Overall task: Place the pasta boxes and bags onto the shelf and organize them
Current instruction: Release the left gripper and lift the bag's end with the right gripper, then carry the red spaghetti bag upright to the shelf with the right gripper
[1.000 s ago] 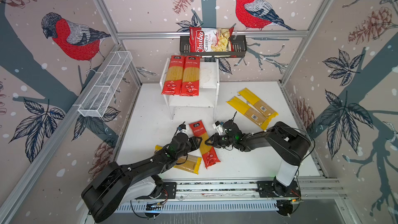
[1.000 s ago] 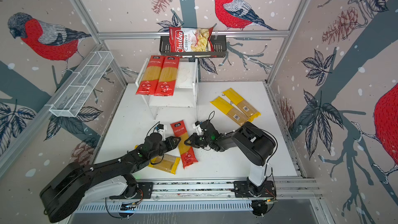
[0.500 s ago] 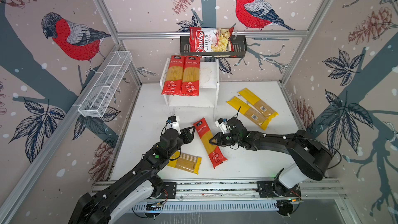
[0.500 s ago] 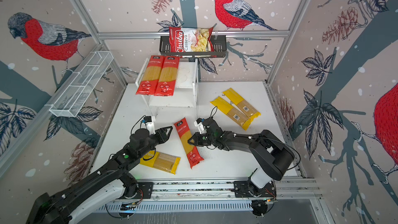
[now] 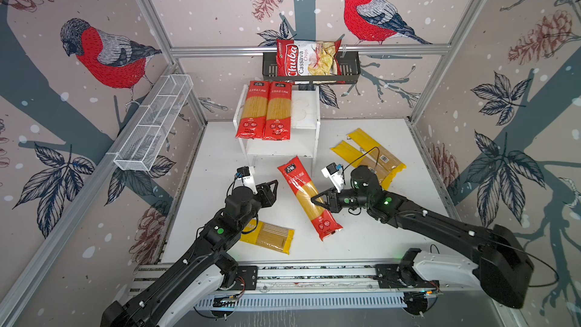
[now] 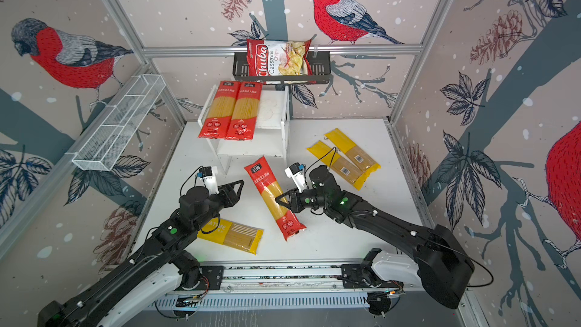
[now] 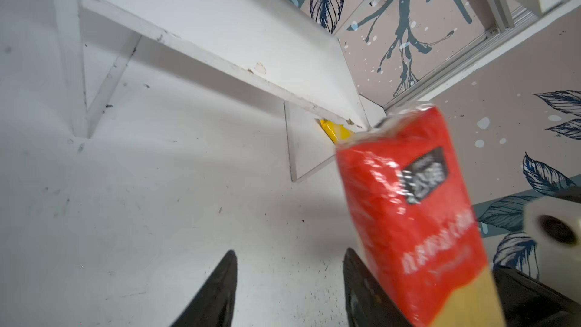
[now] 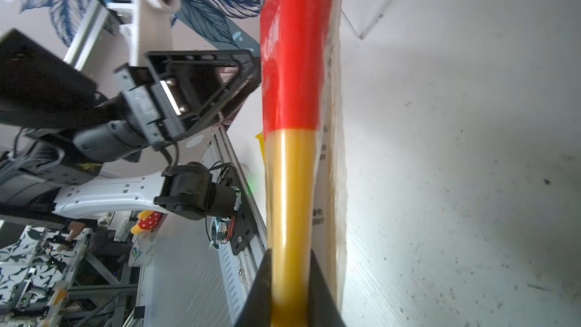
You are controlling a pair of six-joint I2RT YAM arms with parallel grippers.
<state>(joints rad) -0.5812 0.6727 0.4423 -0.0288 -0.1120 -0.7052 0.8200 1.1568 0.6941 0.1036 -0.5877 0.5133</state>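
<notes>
A red-and-white crinkly bag of Cassava Chips (image 5: 306, 58) sits in a black perforated metal basket (image 5: 349, 65) and rises above its rim. The basket hangs from the back wall's aluminium rail (image 5: 220, 51). A long white wire mesh tray (image 5: 154, 124), divided into compartments, is fixed to the left wall. The wallpaper shows red-breasted birds (image 5: 107, 55), pine cones and leaves. The white tabletop (image 5: 377, 234) is speckled with dark marks.

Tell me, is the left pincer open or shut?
Open. The left pincer has its jaws apart, only bare table between them.

Left gripper (image 5: 274, 189) jaws apart — right gripper (image 5: 317, 204) clamped, both arms outstretched.
</notes>
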